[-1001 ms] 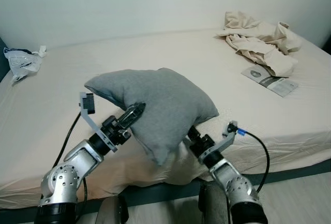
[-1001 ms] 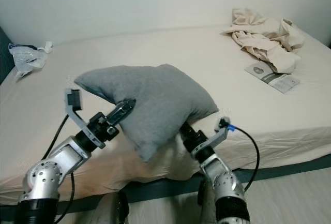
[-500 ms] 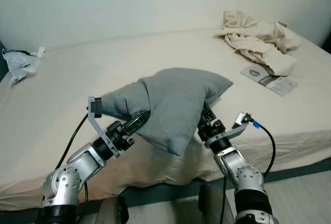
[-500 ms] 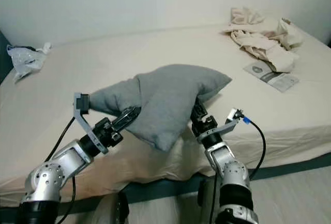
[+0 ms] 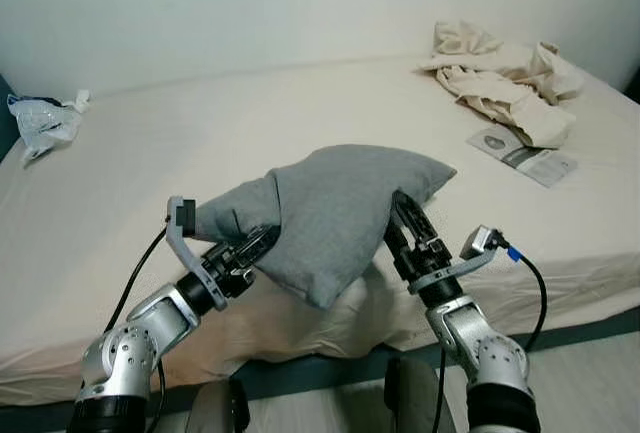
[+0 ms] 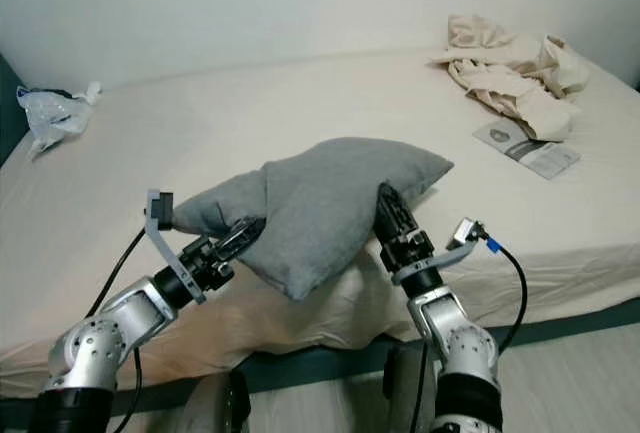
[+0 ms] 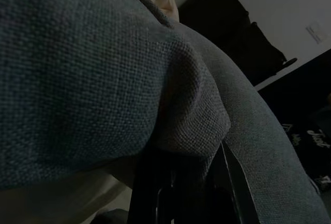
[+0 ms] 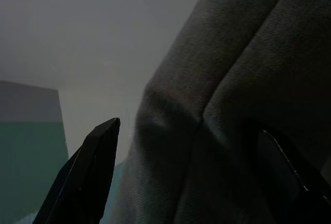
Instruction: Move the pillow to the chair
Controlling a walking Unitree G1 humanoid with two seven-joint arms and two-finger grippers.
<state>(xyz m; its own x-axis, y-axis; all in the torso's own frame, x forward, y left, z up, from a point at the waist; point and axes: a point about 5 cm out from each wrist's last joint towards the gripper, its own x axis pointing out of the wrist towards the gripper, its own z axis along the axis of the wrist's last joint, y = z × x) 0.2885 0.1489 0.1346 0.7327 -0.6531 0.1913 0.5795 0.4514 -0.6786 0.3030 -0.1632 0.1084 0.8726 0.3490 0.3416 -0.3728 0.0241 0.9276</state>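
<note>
Grey pillow (image 5: 340, 208): pinched by left gripper (image 5: 262, 240); right gripper (image 5: 403, 215) spread against it, seemingly unclamped; above bed (image 5: 150, 153).

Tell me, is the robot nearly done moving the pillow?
Not yet. The grey pillow is lifted off the bed, pinched by the left tool, with the right tool open against it. Carrying it to a chair is all left to do.

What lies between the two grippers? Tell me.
The grey pillow, held up by the left gripper, with the right gripper open against it, over the bed, in both eye views.
</note>
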